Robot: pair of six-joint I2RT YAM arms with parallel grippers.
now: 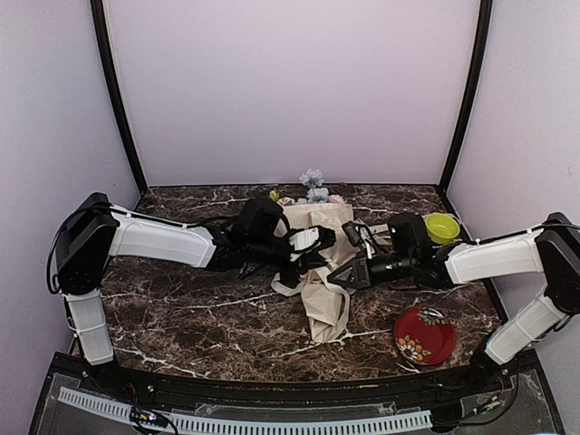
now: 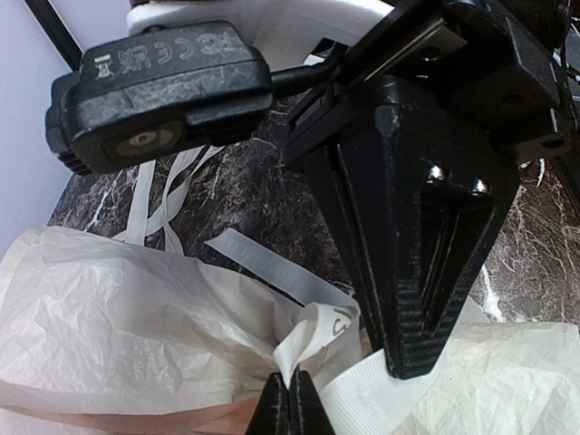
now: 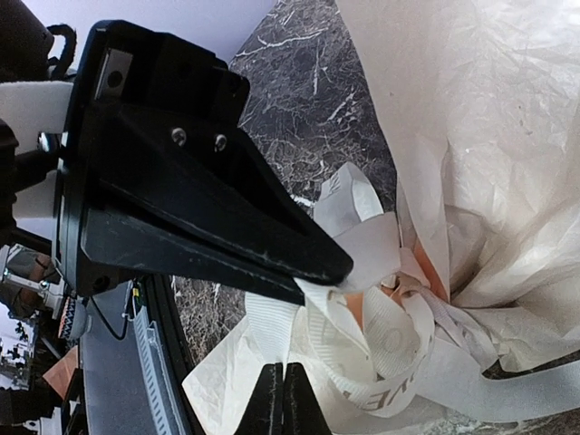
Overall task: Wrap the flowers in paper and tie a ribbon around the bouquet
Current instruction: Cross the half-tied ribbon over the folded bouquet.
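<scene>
Left gripper (image 2: pixel 289 390): jaws pressed together, pinching a fold of the long flat cream-white fabric ribbon (image 3: pixel 385 340) at their tips.
Right gripper (image 3: pixel 283 379): jaws closed tight on a woven stretch of the same ribbon, pointing at the left gripper from the opposite side, tips close together.
Ribbon: bunched in loose loops between the two grippers and lying on the paper; a free length trails onto the worktop in the left wrist view.
Paper (image 3: pixel 489 136): large crinkled cream-beige sheet, peach showing in its inner folds, gathered in under the ribbon.
Bouquet (image 1: pixel 328 308): the cream paper bundle lies in the middle of the worktop, running from the back towards the front.
Flowers (image 1: pixel 314 184): small pale-blue and white blooms with green leaves, showing at the bundle's far end by the back wall.
Worktop (image 1: pixel 181 317): dark brown marble pattern with white veins.
Lime-green round bowl (image 1: pixel 441 227): right of the bouquet, behind the right arm.
Red round plate with a flower pattern (image 1: pixel 424 335): front right, well apart from the bouquet.
</scene>
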